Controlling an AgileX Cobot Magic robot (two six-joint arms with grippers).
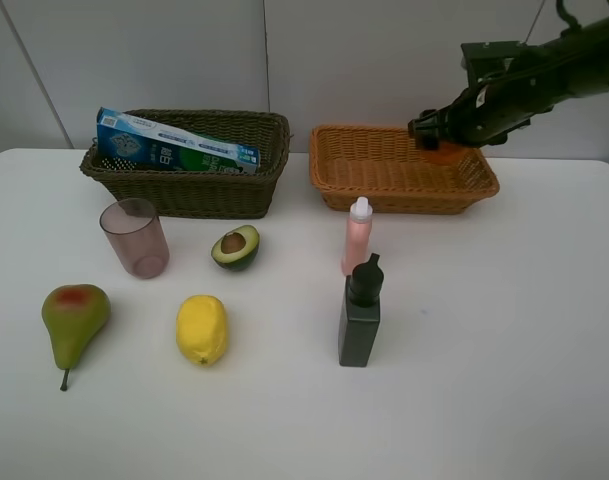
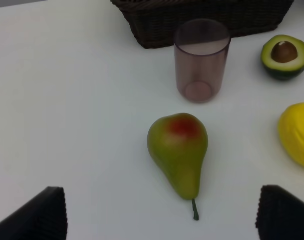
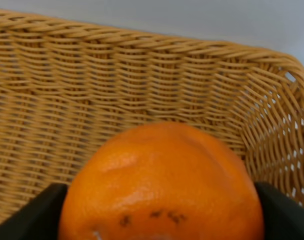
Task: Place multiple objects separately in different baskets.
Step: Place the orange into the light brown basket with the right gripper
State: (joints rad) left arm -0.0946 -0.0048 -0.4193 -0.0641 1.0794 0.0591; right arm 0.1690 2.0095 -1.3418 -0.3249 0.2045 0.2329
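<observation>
My right gripper [image 1: 434,135] is shut on the orange [image 3: 161,180] and holds it low inside the light tan basket [image 1: 384,182], at its back right; whether the fruit touches the bottom I cannot tell. The toothpaste box [image 1: 174,146] lies in the dark basket [image 1: 199,192]. On the table stand the mauve cup [image 1: 134,238], pink bottle [image 1: 357,236] and dark bottle [image 1: 360,315], with the avocado half [image 1: 236,246], lemon [image 1: 202,329] and pear [image 1: 74,318]. My left gripper [image 2: 161,215] is wide open, with the pear [image 2: 179,152] lying ahead of its fingers [image 2: 42,215].
Both baskets sit side by side at the back of the white table [image 1: 484,350]. A grey wall rises behind them. The right arm [image 1: 544,75] reaches in from the upper right. The left arm is outside the exterior high view.
</observation>
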